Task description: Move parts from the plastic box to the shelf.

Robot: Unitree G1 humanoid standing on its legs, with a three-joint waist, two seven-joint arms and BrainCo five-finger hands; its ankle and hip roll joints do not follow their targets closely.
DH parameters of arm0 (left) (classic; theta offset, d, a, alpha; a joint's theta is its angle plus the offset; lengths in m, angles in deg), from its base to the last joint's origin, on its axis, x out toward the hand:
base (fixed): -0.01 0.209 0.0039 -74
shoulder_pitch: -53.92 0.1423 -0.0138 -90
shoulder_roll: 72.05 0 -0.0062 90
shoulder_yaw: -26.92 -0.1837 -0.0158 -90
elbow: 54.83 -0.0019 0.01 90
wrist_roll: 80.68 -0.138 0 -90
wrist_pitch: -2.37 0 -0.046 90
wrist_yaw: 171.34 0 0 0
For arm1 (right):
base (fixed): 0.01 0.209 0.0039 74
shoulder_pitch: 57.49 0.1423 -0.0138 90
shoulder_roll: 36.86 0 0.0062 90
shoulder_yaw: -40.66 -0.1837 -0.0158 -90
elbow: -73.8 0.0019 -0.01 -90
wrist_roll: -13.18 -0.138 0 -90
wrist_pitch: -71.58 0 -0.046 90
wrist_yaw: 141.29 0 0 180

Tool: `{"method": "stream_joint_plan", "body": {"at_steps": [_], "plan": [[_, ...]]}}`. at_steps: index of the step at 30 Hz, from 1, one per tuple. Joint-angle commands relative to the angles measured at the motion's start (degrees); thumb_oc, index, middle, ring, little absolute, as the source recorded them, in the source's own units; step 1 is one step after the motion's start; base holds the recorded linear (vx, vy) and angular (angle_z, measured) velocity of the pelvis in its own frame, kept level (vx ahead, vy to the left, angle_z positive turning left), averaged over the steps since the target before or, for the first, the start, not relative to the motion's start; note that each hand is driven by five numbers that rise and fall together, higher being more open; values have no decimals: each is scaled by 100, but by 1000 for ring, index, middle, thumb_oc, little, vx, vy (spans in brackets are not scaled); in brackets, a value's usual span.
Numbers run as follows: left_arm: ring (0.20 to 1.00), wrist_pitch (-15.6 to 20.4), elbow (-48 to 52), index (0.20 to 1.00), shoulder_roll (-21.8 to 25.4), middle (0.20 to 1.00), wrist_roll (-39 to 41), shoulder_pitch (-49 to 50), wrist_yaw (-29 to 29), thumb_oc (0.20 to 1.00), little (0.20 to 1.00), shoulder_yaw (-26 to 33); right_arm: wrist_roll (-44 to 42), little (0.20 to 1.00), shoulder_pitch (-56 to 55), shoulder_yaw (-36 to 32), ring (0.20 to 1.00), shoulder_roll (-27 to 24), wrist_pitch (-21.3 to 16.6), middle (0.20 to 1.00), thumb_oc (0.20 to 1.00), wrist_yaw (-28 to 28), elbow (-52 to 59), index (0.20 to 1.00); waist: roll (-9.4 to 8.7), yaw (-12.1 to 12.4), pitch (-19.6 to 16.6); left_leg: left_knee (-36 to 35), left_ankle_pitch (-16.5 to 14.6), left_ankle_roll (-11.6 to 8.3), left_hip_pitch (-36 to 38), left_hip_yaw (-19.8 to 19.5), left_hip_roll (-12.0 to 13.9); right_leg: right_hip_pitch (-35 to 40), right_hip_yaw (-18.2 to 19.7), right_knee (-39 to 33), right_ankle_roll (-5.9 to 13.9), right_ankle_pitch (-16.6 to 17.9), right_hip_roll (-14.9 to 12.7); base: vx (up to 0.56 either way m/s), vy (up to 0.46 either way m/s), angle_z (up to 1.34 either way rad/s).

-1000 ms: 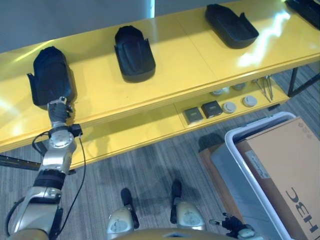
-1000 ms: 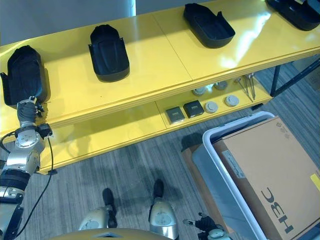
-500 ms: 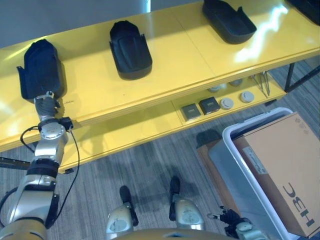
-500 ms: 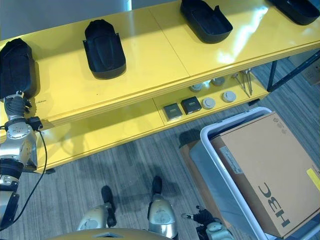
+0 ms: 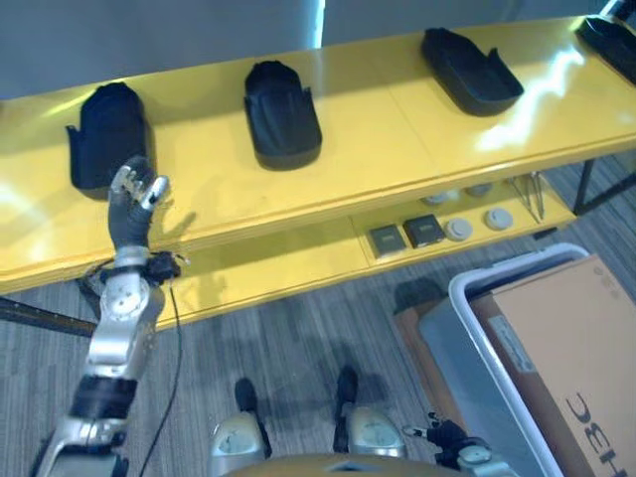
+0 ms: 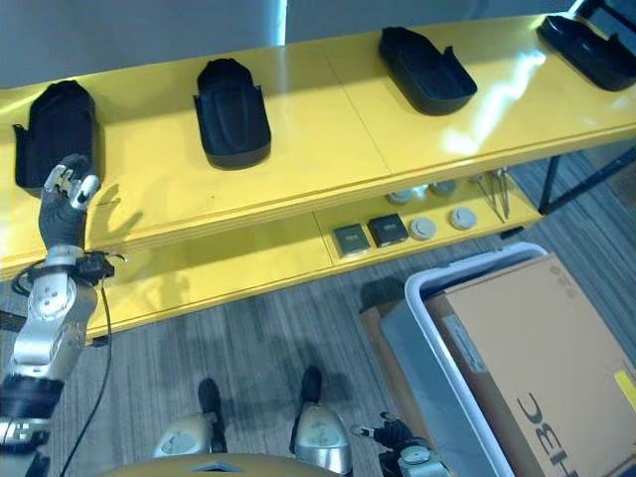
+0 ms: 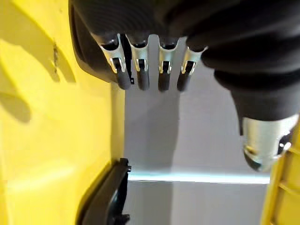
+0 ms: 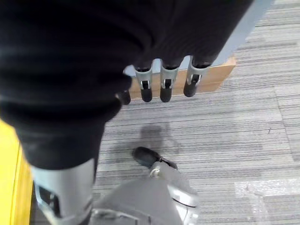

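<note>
Near the shelf's [image 5: 397, 129] left end, left robot hand [image 5: 134, 199] is hovering open, empty, beside a part [image 5: 107, 134]; it's looking rigid, light, smooth: grip the raised side walls.

Shelf [image 5: 397, 129]: smooth yellow top with a glossy finish, showing bright reflections of light beside the rightmost parts. Lower tier of the shelf has the same yellow finish.

Parts [image 5: 281, 112] on the shelf: black, matt, moulded-plastic look, smooth walls.

Plastic box [image 5: 467, 338] below the shelf: pale grey, smooth, with a lighter rim. Cardboard carton [image 5: 571, 348] in it: brown, matt, paper-faced.

Floor [image 5: 298, 338] in front of the shelf: grey, striped, carpet-like, rough weave.

Left hand [image 5: 134, 199]: silver metallic fingers, dark matt tips, dark ribbed cover. Right hand [image 8: 161, 77]: same finish.
</note>
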Motion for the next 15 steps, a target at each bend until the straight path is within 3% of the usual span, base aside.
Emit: {"method": "stream_joint_plan", "body": {"at_steps": [1,3,5,8,12,15], "plan": [[1000,-73,-250,1000,-44,1000,349,161,-569,1000,1000,338,69,1000,-212,-180,1000,10,205,1000,1000,201,-32,1000,11,210,-443,522,-139,-72,-416,-230,251,81,-135,525,428,-454,-555,-29,-70,29],[1000,-648,-238,1000,-94,1000,1098,751,-1064,1000,1000,310,-36,1000,-233,-288,1000,60,311,1000,1000,232,75,1000,30,344,-500,483,-157,-72,-343,-270,231,166,-241,463,438,-410,-571,-39,-59,31],[1000,-910,-388,1000,-136,1000,1270,1239,-1339,1000,1000,240,-118,1000,-254,-364,1000,69,385,1000,1000,222,131,1000,48,446,-534,487,-168,-70,-310,-311,218,205,-298,451,446,-375,-582,-40,-38,16],[1000,-660,-1052,1000,-219,1000,1584,1893,-1639,1000,1000,75,-215,1000,-300,-412,1000,109,349,1000,1000,215,64,1000,63,572,-575,485,-171,-57,-257,-345,208,279,-370,432,454,-357,-596,-28,-21,14],[1000,-134,-3156,1000,-485,1000,810,2088,-1935,1000,1000,-124,-227,1000,-191,-383,1000,253,121,1000,1000,217,-393,1000,36,642,-675,390,-169,-39,-125,-318,197,375,-427,366,499,-325,-615,-22,-15,14],[1000,-269,-4909,1000,-756,1000,394,1775,-1682,1000,1000,-125,-219,1000,-25,-316,1000,317,-63,1000,1000,230,-818,1000,20,575,-766,337,-193,-16,-51,-262,196,360,-380,358,513,-325,-620,-11,-2,1]]}}
